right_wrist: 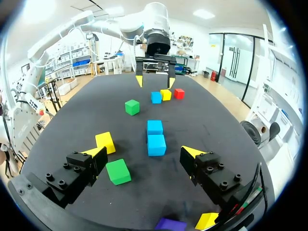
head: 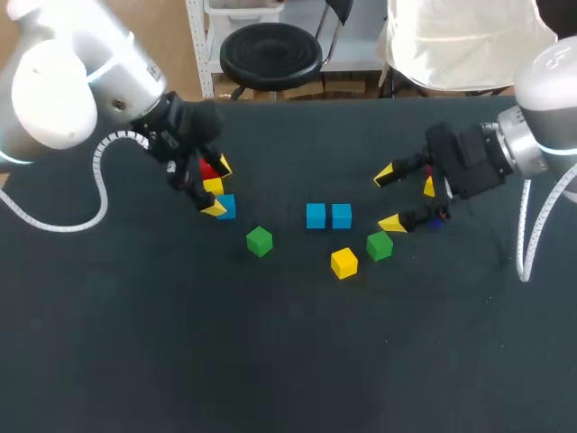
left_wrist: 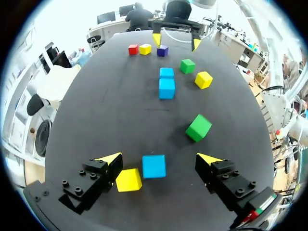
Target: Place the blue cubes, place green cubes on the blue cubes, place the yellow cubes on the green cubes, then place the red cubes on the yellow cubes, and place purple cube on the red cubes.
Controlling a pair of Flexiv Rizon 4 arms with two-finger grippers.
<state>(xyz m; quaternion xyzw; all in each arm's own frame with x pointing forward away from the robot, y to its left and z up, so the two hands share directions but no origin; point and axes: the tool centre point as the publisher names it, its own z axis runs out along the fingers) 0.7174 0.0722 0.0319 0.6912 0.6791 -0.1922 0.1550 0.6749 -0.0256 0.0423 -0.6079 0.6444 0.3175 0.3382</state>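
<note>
Left gripper (head: pixel 218 187): your left pincer stands wide open, low over the left part of the dark table (head: pixel 270 361), clamping nothing.
Near blue cube (left_wrist: pixel 154 166): it lies on the table between the left fingers, apart from both.
Near yellow cube (left_wrist: pixel 128 180): just beside that blue one, close by one left finger.
Red cube (head: pixel 207 169): next to the near yellow cube, at the end of that short row.
Right gripper (head: pixel 388 198): your right pincer is also spread open and holds nothing.
Blue pair (head: pixel 315 215): two blue cubes side by side with a small gap between them at mid-table, ahead of the right gripper.
Left green cube (head: pixel 259 241): alone, between the left gripper and the blue pair.
Right green cube (head: pixel 380 245): just beside one right fingertip.
Middle yellow cube (head: pixel 343 262): near the right green cube.
Purple cube (right_wrist: pixel 171 224): under the right gripper, with a far yellow cube (right_wrist: pixel 208 221) near it.
Stacking: every cube you can see rests singly on the table.
</note>
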